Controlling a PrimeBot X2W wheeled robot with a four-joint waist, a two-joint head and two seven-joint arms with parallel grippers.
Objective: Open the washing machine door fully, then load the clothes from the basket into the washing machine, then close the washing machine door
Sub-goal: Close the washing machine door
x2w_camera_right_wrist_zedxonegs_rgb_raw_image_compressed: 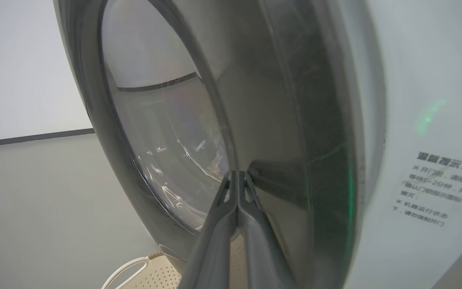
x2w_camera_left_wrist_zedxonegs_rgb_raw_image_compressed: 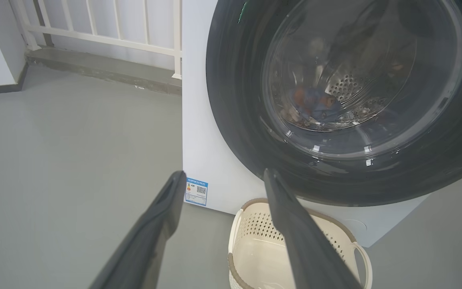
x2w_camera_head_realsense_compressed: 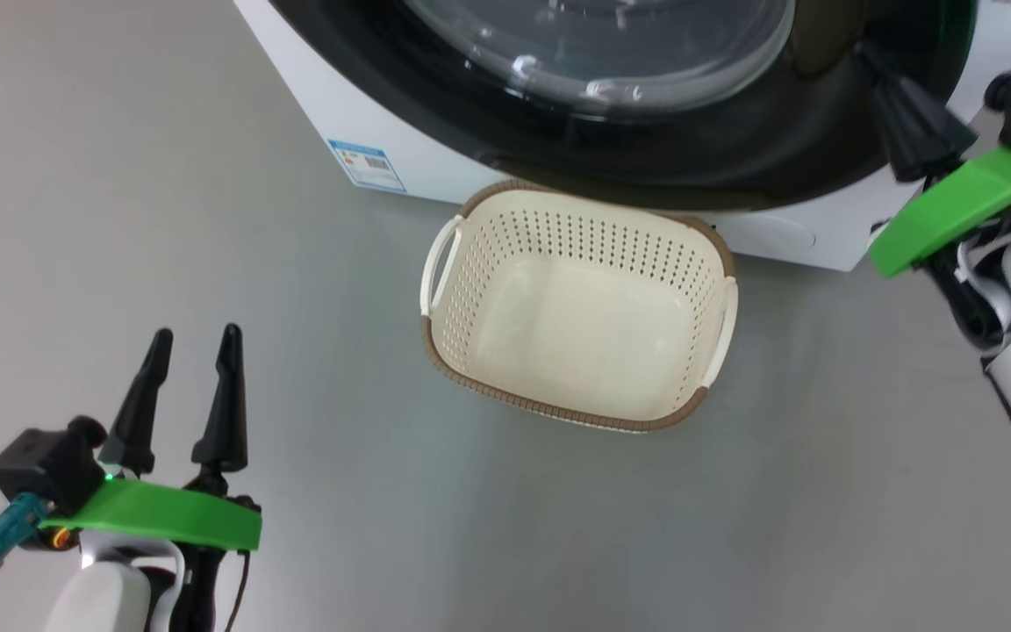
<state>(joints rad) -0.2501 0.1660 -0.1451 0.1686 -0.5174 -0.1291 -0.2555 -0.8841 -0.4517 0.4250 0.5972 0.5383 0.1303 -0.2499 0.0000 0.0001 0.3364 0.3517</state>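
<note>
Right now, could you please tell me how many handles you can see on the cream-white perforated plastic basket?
2. The left handle sits on the cream-white basket's left end in the head view, the right handle on its right end; neither is hidden.

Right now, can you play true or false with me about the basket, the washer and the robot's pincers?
1. The basket is full. False: it is empty.
2. The clothes lie inside the washing machine, seen through the glass of the washing machine door. True.
3. The left pincer is open. True.
4. The right pincer holds a sock. False: it is shut on nothing, with its tips at the door.
</note>
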